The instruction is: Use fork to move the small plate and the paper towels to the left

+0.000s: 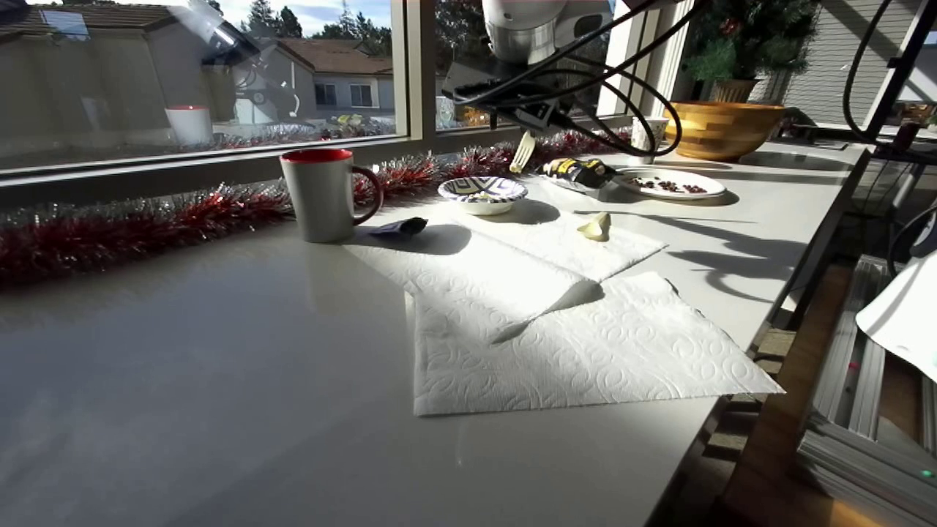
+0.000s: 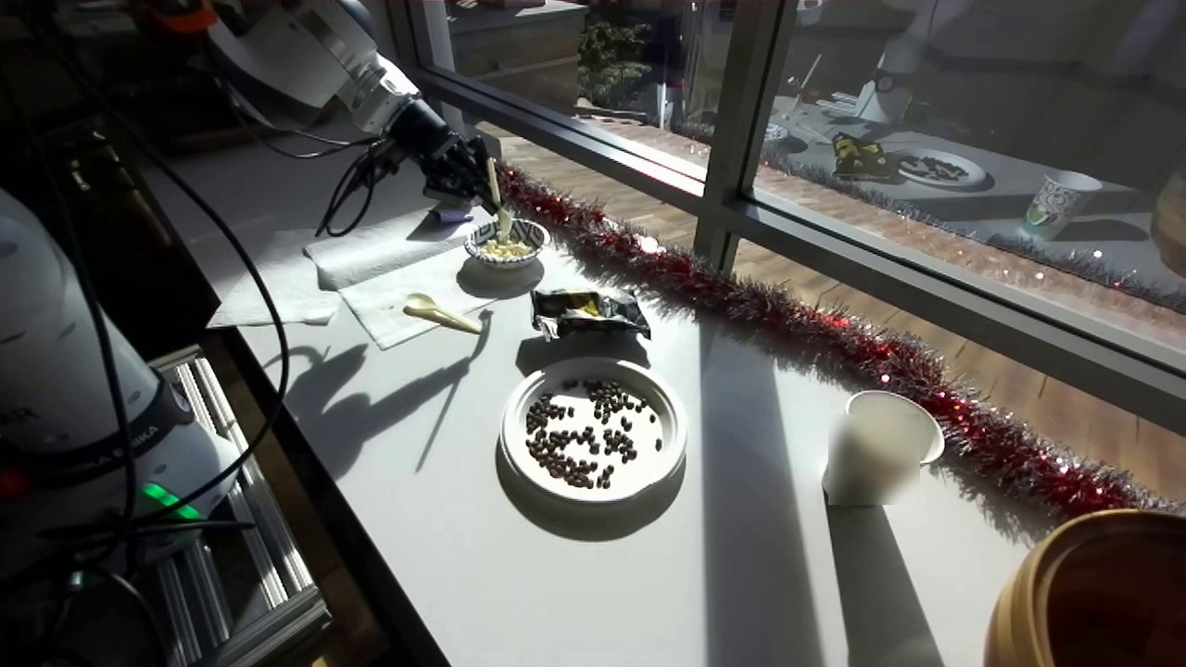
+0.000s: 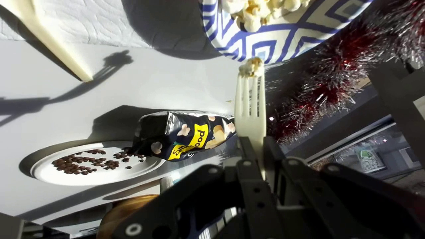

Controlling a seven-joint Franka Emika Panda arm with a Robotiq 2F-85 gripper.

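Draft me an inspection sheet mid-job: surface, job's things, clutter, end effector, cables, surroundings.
Surface: white tabletop, sunlit, hard shadows.
Job's things: patterned bowl holding popcorn; overlapping paper towels, one corner jutting past the tabletop's edge; plastic fork with a popcorn piece at its tines.
Clutter: red-rimmed mug, small packet beside it, popcorn bag, white plate of dark bean-like pieces, spoon partly on the paper towels, paper cup, wooden bowl.
End effector: shut on the plastic fork.
Cables: black cables hang in loops by the arm.
Surroundings: window frame; red-silver tinsel garland along it.
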